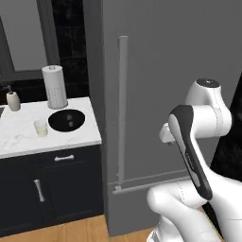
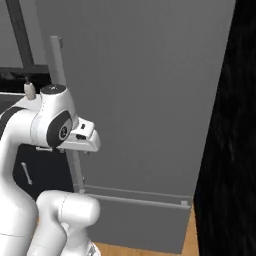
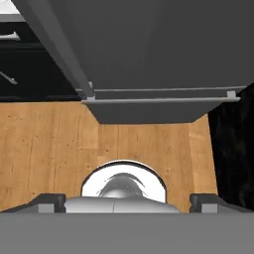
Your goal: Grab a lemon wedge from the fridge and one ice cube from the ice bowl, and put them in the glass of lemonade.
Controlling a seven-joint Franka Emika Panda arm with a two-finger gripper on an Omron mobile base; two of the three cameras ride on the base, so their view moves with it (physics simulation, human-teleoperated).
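Note:
The fridge (image 1: 165,71) stands shut, its long vertical bar handle (image 1: 123,108) along the left side of the door. The lemon wedge is hidden behind that door. On the marble counter to the left sit the black ice bowl (image 1: 56,121), with small pale ice cubes (image 1: 70,118) inside, and the glass of lemonade (image 1: 41,127) just left of it. My gripper (image 3: 126,201) is open and holds nothing; it points down at the floor in front of the fridge (image 3: 149,44), well short of the handle (image 3: 54,44). The hand hangs near the fridge door (image 2: 150,100).
A paper-towel roll (image 1: 55,86) stands behind the bowl, and a beige soap dispenser (image 1: 13,100) sits at the counter's far left. Dark drawer cabinets (image 1: 56,189) lie under the counter. A horizontal bar (image 3: 158,99) crosses the fridge's lower section above the wooden floor (image 3: 49,144). A black wall (image 2: 230,125) flanks the fridge's right.

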